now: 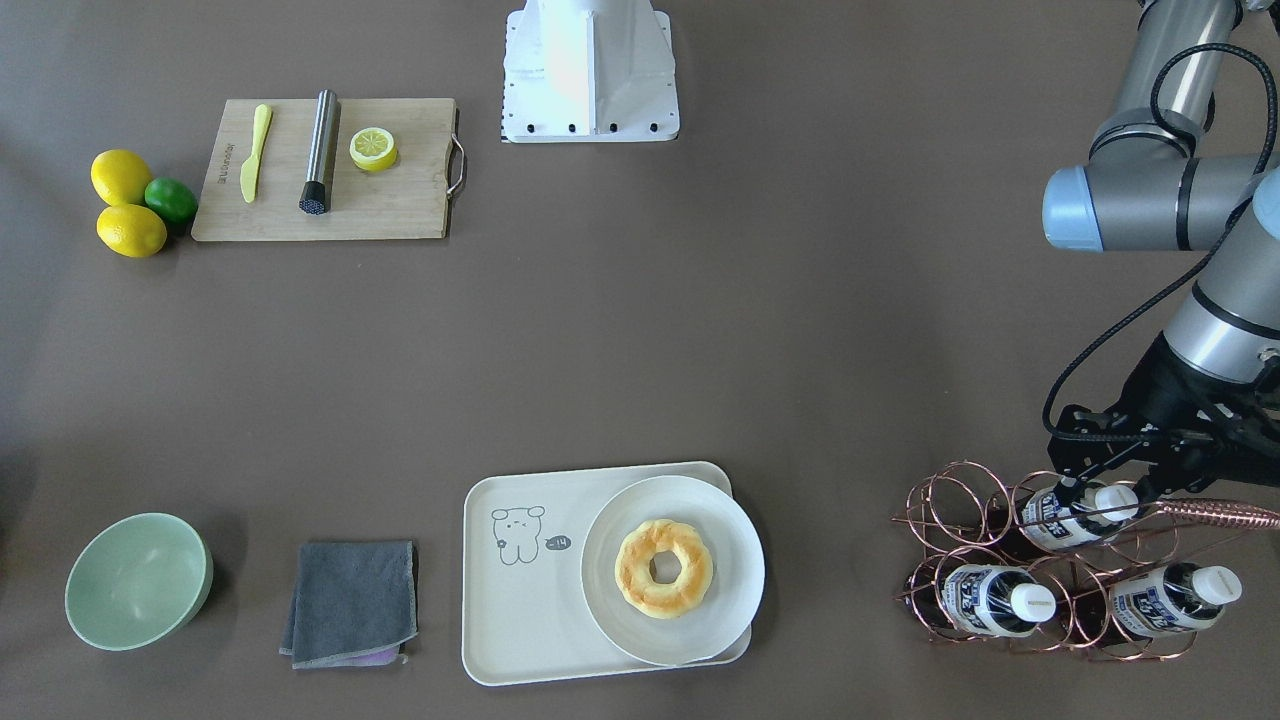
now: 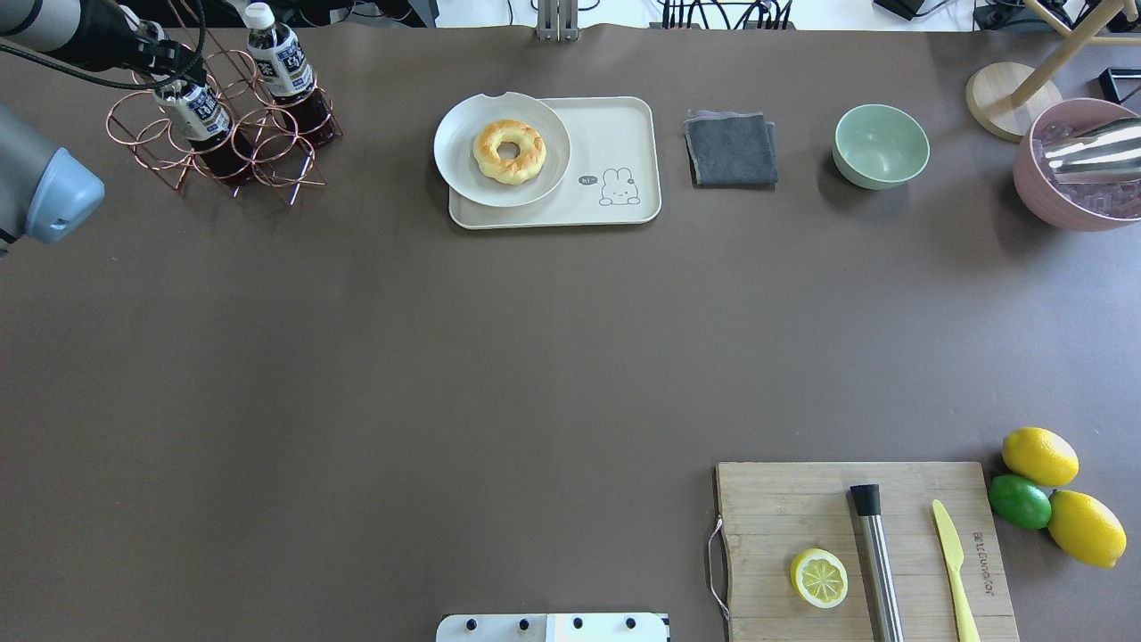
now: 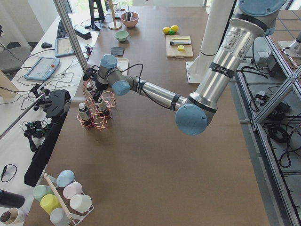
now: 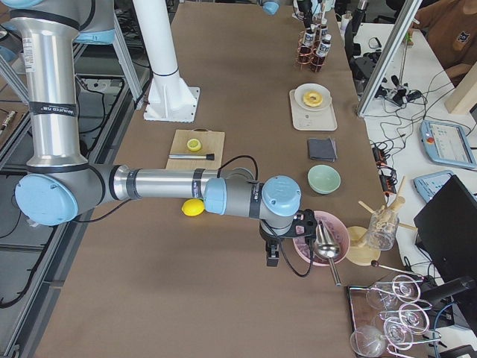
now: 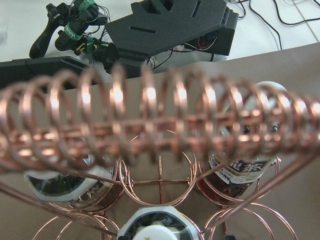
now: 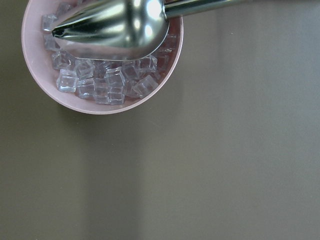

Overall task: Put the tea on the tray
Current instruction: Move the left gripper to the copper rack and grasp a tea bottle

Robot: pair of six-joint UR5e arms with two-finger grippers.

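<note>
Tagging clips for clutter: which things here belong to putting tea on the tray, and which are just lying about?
Job: tea bottles, copper rack, tray, left gripper.
Lying about: plate, doughnut, grey cloth, green bowl, cutting board, lemons, lime, ice bowl, scoop.

left arm [image 1: 1190, 190]: silver tubes, wearing pale blue joint caps
right arm [image 4: 156, 183]: rocking the same silver and blue, black bands ringing it
base [image 1: 590, 75]: white, showing dark bolts along its foot
cable [image 1: 1120, 325]: black, running outside
left end effector [image 1: 1108, 488]: looking all black
</note>
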